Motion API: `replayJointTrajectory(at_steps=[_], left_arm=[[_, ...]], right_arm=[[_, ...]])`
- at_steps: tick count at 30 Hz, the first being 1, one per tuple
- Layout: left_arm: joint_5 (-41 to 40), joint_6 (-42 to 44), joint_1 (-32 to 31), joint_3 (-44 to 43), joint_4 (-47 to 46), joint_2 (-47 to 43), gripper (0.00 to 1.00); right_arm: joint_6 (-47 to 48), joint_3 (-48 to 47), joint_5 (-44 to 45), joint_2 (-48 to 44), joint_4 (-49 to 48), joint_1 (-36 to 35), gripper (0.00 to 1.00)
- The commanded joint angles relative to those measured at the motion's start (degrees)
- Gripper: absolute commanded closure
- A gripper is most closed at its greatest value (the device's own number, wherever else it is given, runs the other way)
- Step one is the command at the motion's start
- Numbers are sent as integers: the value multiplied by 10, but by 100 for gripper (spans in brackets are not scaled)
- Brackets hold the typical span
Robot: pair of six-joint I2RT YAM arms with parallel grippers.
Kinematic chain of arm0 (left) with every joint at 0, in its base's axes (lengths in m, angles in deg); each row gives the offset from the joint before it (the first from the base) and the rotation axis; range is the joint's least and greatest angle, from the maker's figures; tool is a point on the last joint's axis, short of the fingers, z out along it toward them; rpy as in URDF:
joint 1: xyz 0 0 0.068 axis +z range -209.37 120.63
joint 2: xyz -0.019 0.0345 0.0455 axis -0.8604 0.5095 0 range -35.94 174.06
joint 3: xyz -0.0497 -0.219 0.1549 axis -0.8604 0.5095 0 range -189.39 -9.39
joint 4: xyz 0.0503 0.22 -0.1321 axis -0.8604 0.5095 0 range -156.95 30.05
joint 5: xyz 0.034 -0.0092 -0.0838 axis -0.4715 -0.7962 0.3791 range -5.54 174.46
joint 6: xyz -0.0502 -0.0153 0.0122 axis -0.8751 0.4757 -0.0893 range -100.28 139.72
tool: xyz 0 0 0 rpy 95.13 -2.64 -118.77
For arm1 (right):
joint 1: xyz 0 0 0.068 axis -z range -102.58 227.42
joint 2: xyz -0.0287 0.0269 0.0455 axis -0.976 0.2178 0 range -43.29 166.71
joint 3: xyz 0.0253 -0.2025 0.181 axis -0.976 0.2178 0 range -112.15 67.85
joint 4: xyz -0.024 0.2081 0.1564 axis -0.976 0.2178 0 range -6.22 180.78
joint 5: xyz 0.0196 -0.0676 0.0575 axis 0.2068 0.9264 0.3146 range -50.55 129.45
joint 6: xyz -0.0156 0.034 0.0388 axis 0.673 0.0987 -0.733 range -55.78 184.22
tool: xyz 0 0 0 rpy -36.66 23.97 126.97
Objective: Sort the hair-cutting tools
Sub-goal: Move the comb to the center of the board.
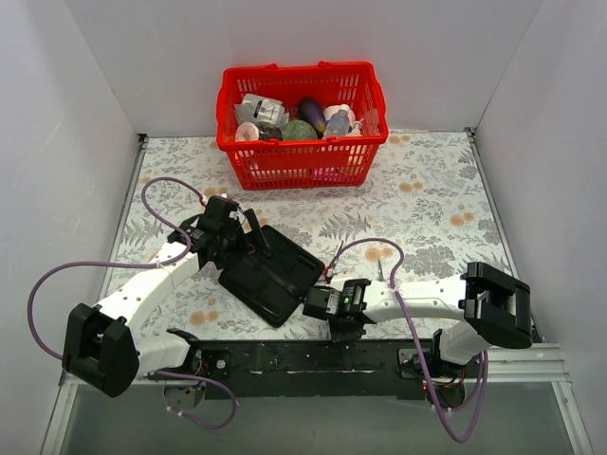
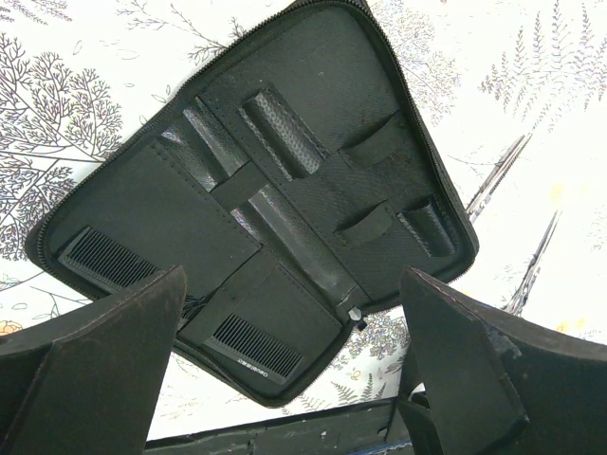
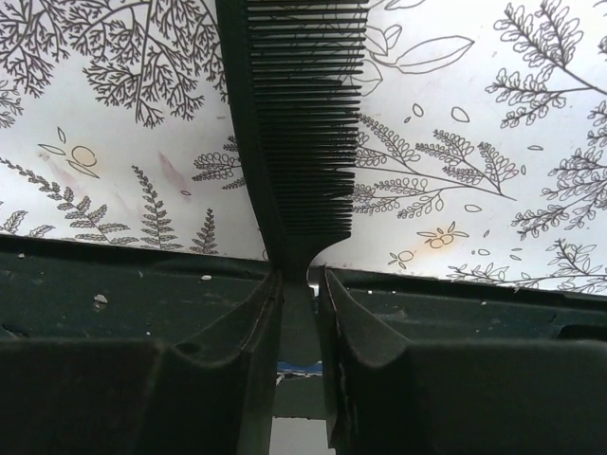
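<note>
A narrow black comb [image 3: 303, 123] lies over the leaf-print table, its handle between the fingers of my right gripper [image 3: 299, 284]. The left finger touches the handle and a thin slit shows at the right finger, so the jaws stand slightly open. In the top view this gripper [image 1: 311, 303] is at the near right corner of the open black case [image 1: 270, 270]. My left gripper [image 2: 294, 284] hangs wide open over the case [image 2: 285, 123], holding nothing. Two combs [image 2: 256, 346] sit in the case's pockets. Two slim silver scissors [image 2: 498, 175] lie on the table right of the case.
A red plastic basket [image 1: 303, 161] with bottles and packets stands at the back centre. White walls close in the table on the left, right and back. A black rail [image 1: 313, 355] runs along the near edge by the arm bases.
</note>
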Motion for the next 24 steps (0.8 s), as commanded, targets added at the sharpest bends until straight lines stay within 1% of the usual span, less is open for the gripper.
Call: replayJointTrajectory(at_steps=[1,4,8,14,18,23,24], left_arm=[[0,3,0,1,2,-23,2],[1,4,-1,1,2,-21,2],[1,5,0,-2,1,-15,2],[3,5,0,-7,-1,-7,2],[3,4,0,-5,-2,-7,2],[3,2,0,-4,-4,-5,2],[19,1,0,-3,-4,-5,2]], right_arm=[[-41,9,-10,9,29,-11,70],[-46,18,-18,9,18,-11,66],[-52,6,-17,10,24,-21,59],[-55,-17,-16,22,37,-41,59],[-68,-45,14,26,71,-53,59],[-60,-68,30,18,86,-55,59],[-57,-68,31,20,85,-56,59]])
